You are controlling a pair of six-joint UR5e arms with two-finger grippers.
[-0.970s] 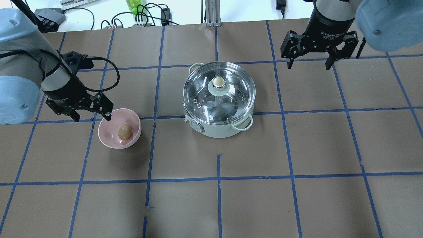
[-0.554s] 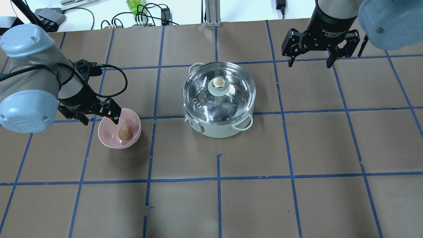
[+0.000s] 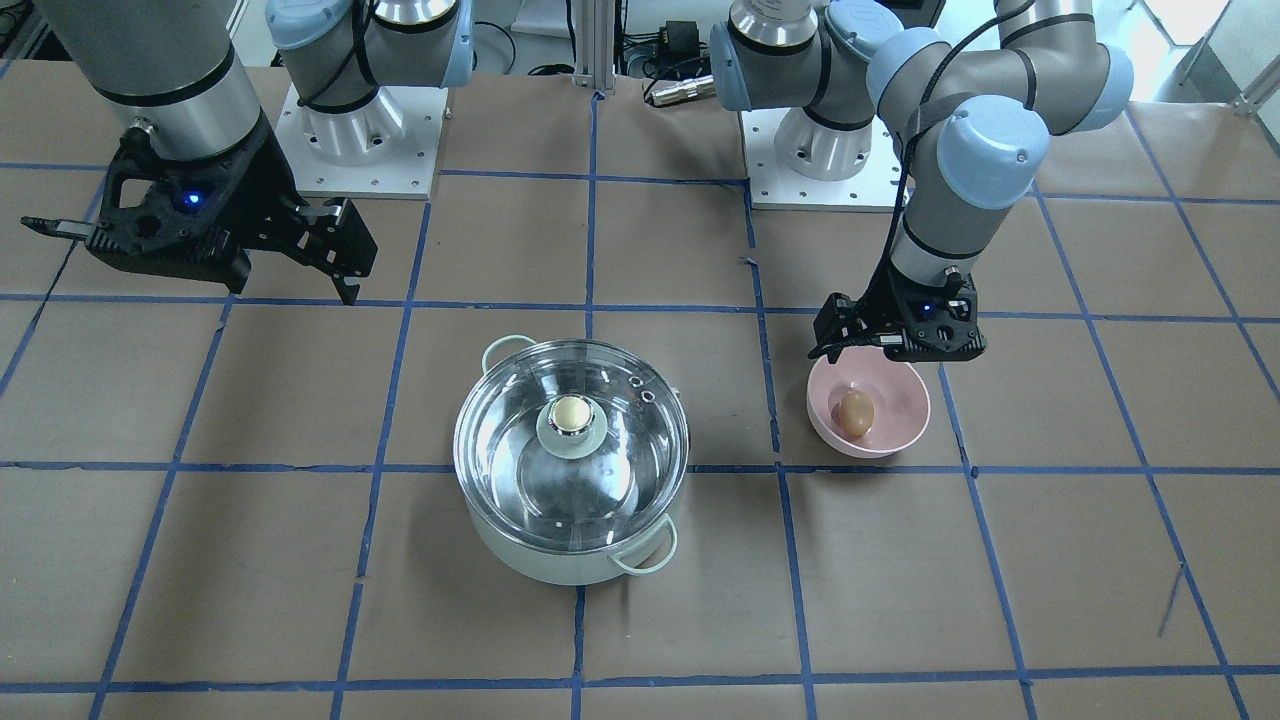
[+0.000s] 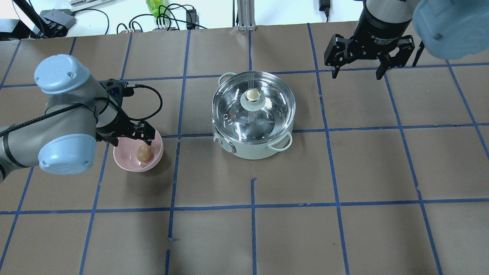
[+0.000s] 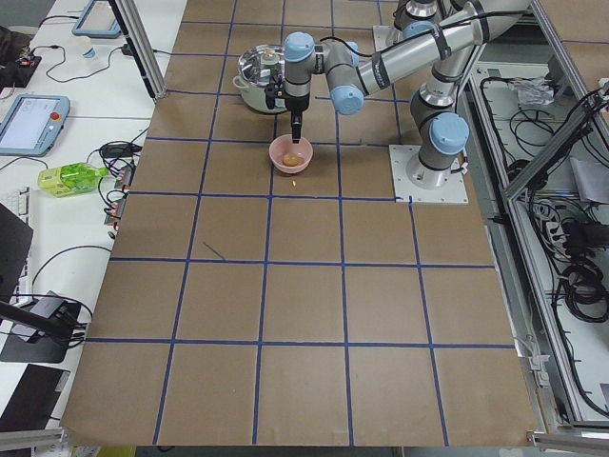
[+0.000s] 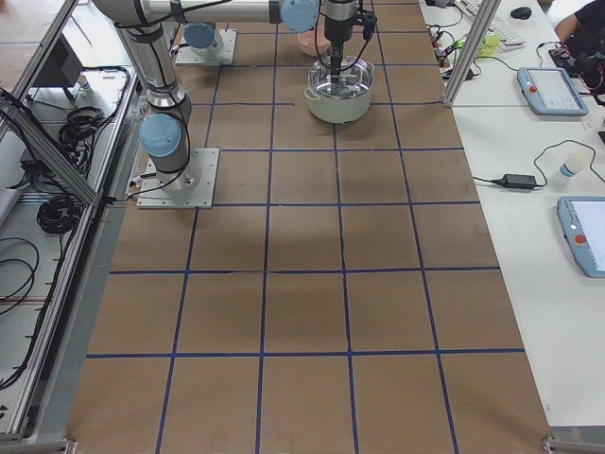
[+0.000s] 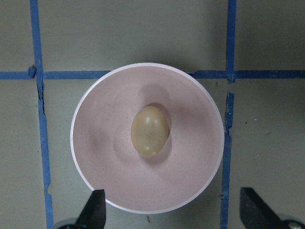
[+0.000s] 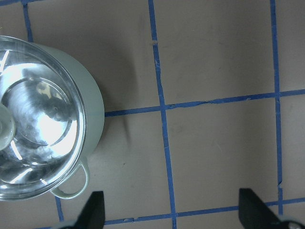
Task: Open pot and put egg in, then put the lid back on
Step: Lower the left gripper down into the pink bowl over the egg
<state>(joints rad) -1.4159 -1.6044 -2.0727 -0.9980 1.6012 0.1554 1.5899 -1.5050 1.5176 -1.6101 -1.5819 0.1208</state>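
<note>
The mint-green pot (image 4: pixel 248 152) stands mid-table with the glass lid (image 4: pixel 267 110) on it and the knob (image 4: pixel 252 95) upright. The egg (image 4: pixel 144 152) lies in a pink bowl (image 4: pixel 128 165) to the pot's left. My left gripper (image 4: pixel 128 139) is open and hovers over the bowl's rim on the arm's side. In the left wrist view its fingertips (image 7: pixel 95 210) straddle the bowl (image 7: pixel 95 119), with the egg (image 7: pixel 150 130) between and ahead of them. My right gripper (image 4: pixel 357 76) is open and empty, high beyond the pot's right side. Its wrist view shows the pot (image 8: pixel 94 109) at left.
Brown paper with a blue tape grid (image 4: pixel 252 206) covers the table. Cables and a green bottle (image 4: pixel 154 7) lie beyond the far edge. The arm bases (image 3: pixel 360 130) stand at the robot's side of the table.
My left arm has swung right and brought its open gripper from beside the bowl to over the bowl's edge. The right gripper has barely shifted. Pot, lid and egg have not moved.
</note>
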